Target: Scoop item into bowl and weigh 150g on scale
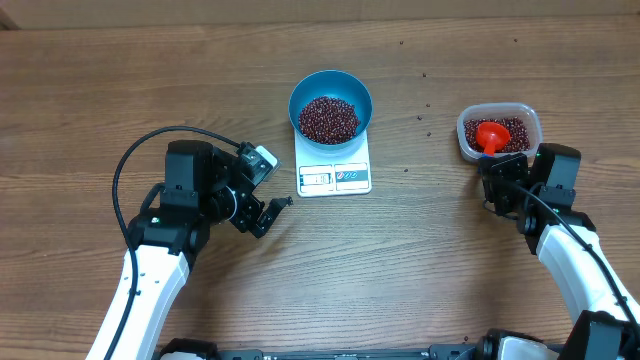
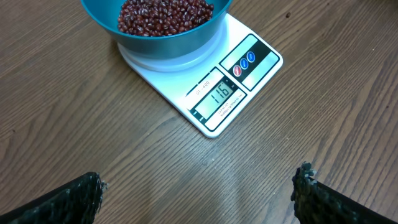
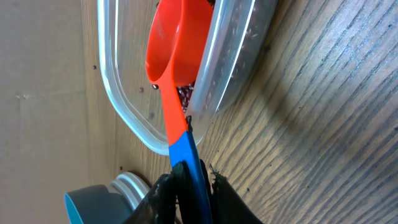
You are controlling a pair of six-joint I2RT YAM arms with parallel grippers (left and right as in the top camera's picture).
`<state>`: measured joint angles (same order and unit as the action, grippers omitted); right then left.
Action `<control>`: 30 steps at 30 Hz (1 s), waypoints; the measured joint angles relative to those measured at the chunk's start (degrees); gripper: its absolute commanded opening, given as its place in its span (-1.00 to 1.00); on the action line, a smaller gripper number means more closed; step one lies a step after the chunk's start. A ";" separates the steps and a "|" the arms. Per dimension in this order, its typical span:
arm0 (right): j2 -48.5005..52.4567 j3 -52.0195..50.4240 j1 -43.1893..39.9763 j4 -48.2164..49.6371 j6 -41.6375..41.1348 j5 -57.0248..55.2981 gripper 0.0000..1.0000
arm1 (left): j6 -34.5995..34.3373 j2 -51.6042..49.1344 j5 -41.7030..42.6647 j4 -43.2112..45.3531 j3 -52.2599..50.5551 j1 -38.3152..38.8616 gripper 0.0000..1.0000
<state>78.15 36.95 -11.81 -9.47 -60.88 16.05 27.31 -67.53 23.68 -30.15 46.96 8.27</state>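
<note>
The left gripper (image 2: 198,180) is hanging above the bare wooden table (image 1: 420,260), left of the scale, with its jaws spread wide and nothing between them. Its fingers are pointing toward the scale, well apart from it.

Near the middle, the white scale (image 1: 335,178) is lying flat on the table, its display (image 2: 217,94) facing the robot and showing 116. The blue bowl (image 1: 297,95) is sitting on the far part of the scale, and a heap of dark red beans (image 1: 328,118) is filling the bottom of the bowl. A few loose beans are lying on the table between the bowl and the tub.

On the right, a clear plastic tub (image 1: 465,140) is holding more beans. An orange scoop (image 1: 490,135) is resting with its cup inside the tub, its blue handle reaching out over the near rim. The right gripper (image 1: 497,172) is sitting just beside that rim, its jaws drawn narrow around the blue handle, not yet closed on it.
</note>
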 measured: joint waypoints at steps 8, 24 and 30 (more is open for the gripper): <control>0.00 0.00 -0.15 0.85 -0.35 0.26 -0.76 | 0.00 0.00 0.02 0.00 0.00 0.00 0.99; -6.43 6.88 -0.17 -12.98 14.32 1.70 -0.93 | 0.00 0.00 0.00 0.00 0.00 0.00 0.99; -6.51 20.06 -0.20 -28.96 24.15 0.94 -0.93 | 0.00 0.00 0.00 0.00 0.00 0.00 0.99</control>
<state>71.64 57.01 -12.01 -38.44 -36.73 16.99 27.31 -67.53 23.68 -30.15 46.96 8.27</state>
